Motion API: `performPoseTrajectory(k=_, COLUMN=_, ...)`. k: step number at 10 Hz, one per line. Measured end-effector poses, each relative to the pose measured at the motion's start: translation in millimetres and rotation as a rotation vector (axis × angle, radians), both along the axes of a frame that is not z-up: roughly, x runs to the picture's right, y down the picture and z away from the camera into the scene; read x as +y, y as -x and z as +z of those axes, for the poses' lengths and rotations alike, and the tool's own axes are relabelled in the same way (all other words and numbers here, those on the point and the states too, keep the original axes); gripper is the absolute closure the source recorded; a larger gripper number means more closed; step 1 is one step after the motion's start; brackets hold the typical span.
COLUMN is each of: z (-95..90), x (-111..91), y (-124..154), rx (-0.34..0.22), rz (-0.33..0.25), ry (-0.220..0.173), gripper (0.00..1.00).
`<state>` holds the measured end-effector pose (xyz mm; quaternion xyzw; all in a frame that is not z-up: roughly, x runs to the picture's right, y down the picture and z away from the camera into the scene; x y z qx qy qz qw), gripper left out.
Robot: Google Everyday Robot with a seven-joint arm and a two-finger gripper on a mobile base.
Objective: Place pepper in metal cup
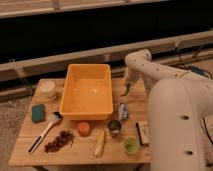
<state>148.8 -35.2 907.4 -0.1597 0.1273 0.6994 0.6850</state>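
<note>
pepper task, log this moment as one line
end effector: just right of yellow bin, seemingly holding pepper | metal cup: upright, beside orange-red fruit | pepper not yet in cup

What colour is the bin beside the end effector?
Bin: yellow-orange, camera view; end effector beside it.

Dk green pepper in pale gripper right of yellow bin; silver metal cup, lt-green cup, orange-red fruit.
</note>
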Motion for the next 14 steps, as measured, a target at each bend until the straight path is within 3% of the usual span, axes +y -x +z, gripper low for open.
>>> performPoseTrajectory(k=4, z=-65.7, x=21, y=17, rx=-0.033, rz=-0.012, ry=-0.059, gripper=0.8)
performPoseTrajectory(k=9, z=-151.5, x=70, y=56, rx=-0.097, rz=-0.026, ry=-0.096, gripper=0.8)
performPoseTrajectory(k=12, z=-182.9, x=103, y=84, rx=-0.114, rz=-0.041, ry=-0.106, gripper=0.8)
performPoseTrajectory(k=14, z=-187.6, x=116, y=91, rx=-0.1, rz=-0.054, ry=-0.106, gripper=0.8)
